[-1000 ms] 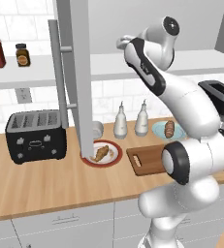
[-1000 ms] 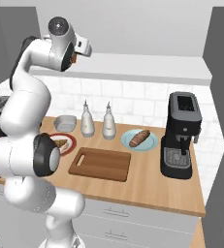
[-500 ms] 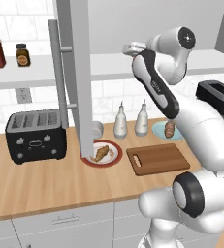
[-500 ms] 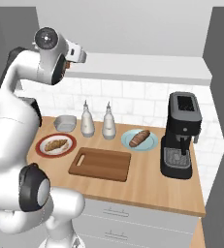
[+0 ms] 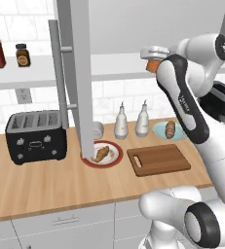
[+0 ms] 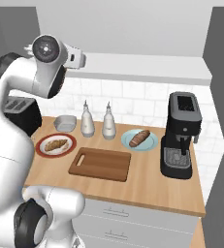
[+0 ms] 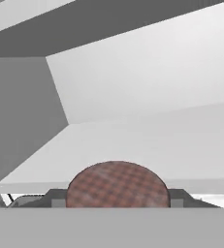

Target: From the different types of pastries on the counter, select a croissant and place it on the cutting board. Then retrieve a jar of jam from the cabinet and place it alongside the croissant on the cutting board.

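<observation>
Clamped in my claw [image 5: 154, 57], the squat orange-brown jam jar [image 5: 154, 65] hangs upper right, above the light-brown wooden counter [image 5: 46, 182].

croissant [image 6: 56, 145] on red plate [image 6: 69, 139] | cutting board [image 6: 100, 164] bare | bun [image 6: 139, 137] on blue plate [image 6: 151, 144]

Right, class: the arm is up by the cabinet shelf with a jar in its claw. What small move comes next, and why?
Probably draw the jar of jam back and lower it toward the cutting board: the claw grips it up at the shelf, well above the board.
</observation>
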{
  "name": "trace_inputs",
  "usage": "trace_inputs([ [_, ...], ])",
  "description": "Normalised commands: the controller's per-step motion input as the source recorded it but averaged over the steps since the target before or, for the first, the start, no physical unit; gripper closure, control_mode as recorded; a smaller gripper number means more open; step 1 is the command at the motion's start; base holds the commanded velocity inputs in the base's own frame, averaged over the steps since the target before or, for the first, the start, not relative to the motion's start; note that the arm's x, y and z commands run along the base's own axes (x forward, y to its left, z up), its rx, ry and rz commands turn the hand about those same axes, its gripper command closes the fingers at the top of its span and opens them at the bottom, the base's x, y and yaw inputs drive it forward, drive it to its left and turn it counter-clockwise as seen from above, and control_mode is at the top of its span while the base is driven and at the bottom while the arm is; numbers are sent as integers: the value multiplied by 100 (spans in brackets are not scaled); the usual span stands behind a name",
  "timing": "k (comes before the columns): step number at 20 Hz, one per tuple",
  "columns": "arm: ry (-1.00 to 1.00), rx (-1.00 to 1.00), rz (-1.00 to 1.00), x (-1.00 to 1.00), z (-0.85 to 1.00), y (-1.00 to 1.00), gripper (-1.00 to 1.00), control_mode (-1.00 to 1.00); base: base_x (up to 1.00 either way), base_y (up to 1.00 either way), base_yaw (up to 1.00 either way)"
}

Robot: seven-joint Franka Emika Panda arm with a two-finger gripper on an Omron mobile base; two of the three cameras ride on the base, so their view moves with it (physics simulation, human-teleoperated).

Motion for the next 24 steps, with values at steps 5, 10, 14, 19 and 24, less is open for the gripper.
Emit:
trace_inputs([
  [5,-4,0,9,-94,10,-24,100,-100,0,0,0],
  [10,0,-2,1,-94,0,-29,100,-100,0,0,0],
  [14,0,0,0,-81,0,-17,100,-100,0,0,0],
  [19,10,0,3,-26,-33,5,100,-100,0,0,0],
  [24,5,-2,1,-5,-53,2,100,-100,0,0,0],
])
